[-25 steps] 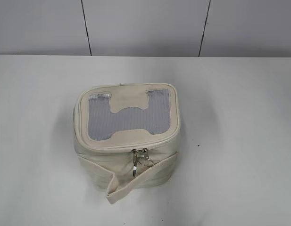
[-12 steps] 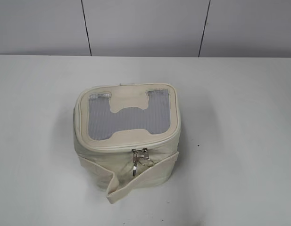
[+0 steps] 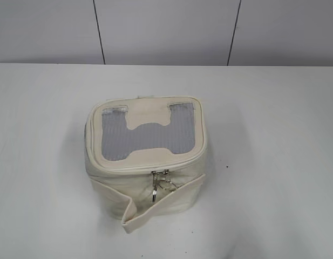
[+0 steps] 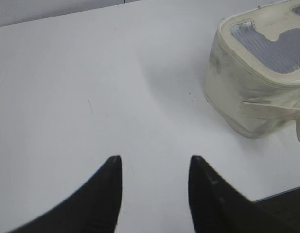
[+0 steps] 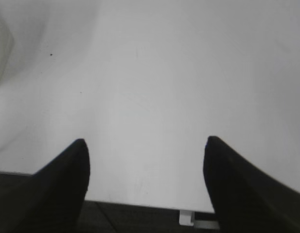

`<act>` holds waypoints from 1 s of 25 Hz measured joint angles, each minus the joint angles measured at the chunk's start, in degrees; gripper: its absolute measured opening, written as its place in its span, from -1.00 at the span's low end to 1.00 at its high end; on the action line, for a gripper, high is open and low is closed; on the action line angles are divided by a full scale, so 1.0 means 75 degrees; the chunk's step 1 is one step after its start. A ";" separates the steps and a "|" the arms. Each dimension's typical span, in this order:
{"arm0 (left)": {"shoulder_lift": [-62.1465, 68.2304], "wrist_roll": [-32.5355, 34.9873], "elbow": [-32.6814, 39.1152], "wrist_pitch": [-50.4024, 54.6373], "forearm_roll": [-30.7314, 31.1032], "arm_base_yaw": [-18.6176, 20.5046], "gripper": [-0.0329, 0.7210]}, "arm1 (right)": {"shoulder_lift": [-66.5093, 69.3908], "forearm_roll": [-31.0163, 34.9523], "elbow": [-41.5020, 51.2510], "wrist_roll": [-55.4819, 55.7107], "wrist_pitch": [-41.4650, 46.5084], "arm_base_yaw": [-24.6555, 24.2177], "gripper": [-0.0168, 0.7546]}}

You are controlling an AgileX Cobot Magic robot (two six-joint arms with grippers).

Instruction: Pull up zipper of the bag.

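Exterior view: we see the bag (image 3: pixel 146 156) mid-desk (image 3: pixel 274 135), its zipper (image 3: pixel 161 181) sliders on the near face, no arm present. Left wrist view: our left gripper (image 4: pixel 154 167), jaws half-open and empty, has the bag ahead-right, nearer. Right wrist view: our right gripper (image 5: pixel 146 148), jaws wide, empty, sees bare desk.

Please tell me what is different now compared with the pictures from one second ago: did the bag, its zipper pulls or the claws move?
Nothing visibly changed. The bag stands in the same place on the table, with the ring pulls of the zipper hanging at its front as before. Neither claw appears in the exterior view, earlier or now.
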 joint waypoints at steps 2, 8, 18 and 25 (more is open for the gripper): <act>-0.0191 0.0026 0.0094 0.0007 -0.0113 0.0000 0.01 | -0.0450 0.0087 0.0043 -0.0151 -0.0007 0.0008 0.52; -0.0297 0.0210 0.0182 0.0000 -0.0416 0.0000 0.01 | -0.1051 0.0151 0.0102 -0.0232 -0.0075 0.0008 0.52; -0.0298 0.0285 0.0182 -0.0001 -0.0682 0.0000 0.01 | -0.1052 0.0167 0.0127 -0.0238 -0.0119 0.0008 0.52; -0.0298 0.0285 0.0182 -0.0008 -0.0696 0.0000 0.01 | -0.1052 0.0167 0.0127 -0.0241 -0.0127 0.0008 0.52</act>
